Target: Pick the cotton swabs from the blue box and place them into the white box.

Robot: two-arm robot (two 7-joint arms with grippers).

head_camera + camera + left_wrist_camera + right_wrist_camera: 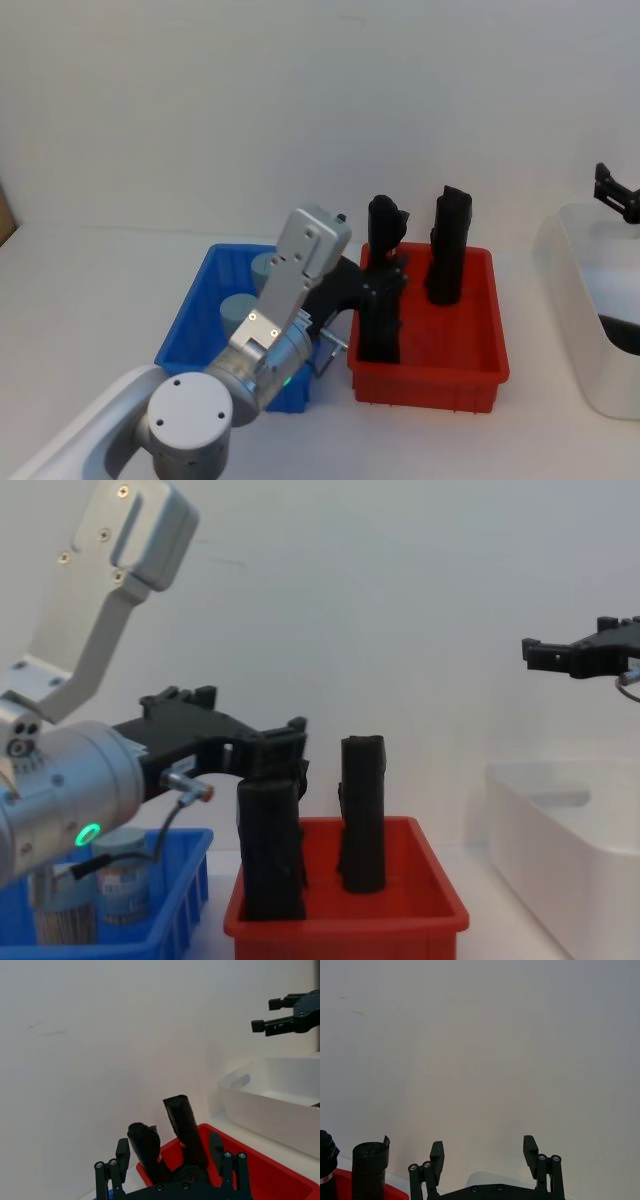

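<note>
The left hand (pixel 285 748), fingers spread wide and gripping nothing, hangs over the left end of the low red plastic bin (pixel 470 352), just above one of its three tall black cylinders (pixel 450 245). Beside it, the bright-blue plastic box (pixel 188 322) holds two clear cotton-swab jars (pixel 238 308) with grey-blue lids. The right hand (pixel 560 655), equally wide and empty, hovers above the large white plastic tub (pixel 545 845).

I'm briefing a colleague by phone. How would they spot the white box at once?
On the table, three bins stand in a row: the blue box at the robot's left, a red bin in the middle under the left gripper, and the white box at the right end under the right gripper. It alone is white, and taller than the coloured bins.
</note>
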